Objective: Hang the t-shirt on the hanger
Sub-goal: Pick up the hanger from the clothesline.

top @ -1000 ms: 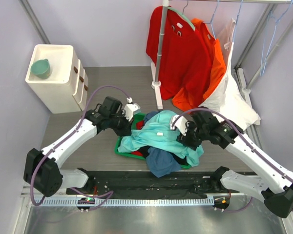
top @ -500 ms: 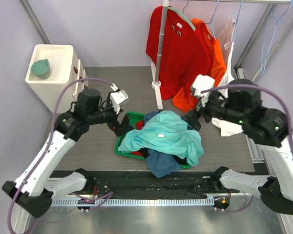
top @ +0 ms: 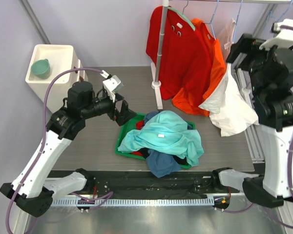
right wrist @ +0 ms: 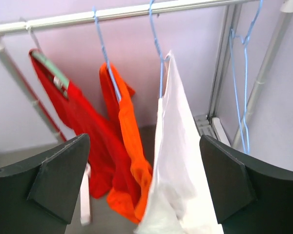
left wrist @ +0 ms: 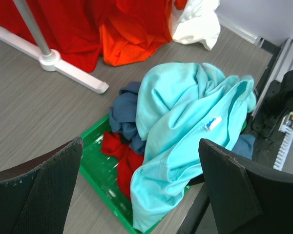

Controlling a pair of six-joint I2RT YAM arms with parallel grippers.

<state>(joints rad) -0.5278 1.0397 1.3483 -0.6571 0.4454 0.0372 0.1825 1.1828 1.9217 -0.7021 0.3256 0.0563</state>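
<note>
T-shirt (top: pixel 162 132): lying crumpled over a slate-blue garment (top: pixel 161 163) in the green bin (top: pixel 121 144), near the centre of the scene; nothing is gripping it.
Hanger (right wrist: pixel 245 87): hanging empty by its hook from the rail (right wrist: pixel 112 12) at the far right, just right of the white garment (right wrist: pixel 178 161).
Left gripper (left wrist: pixel 140 146): hovering just left of the bin, jaws spread wide and holding nothing, facing the T-shirt.
Right gripper (right wrist: pixel 144 141): raised high at the far right, pointing at the rail, jaws spread wide and holding nothing.
Done so far: nothing is showing as finished; T-shirt and Hanger are sitting well apart.
Left to do: taking the Hanger off the rail, lifting the T-shirt out of the bin, feeding the Hanger through the neck, seating both shoulders.
Step in hand: the right arm is probably lining up on the Hanger.
</note>
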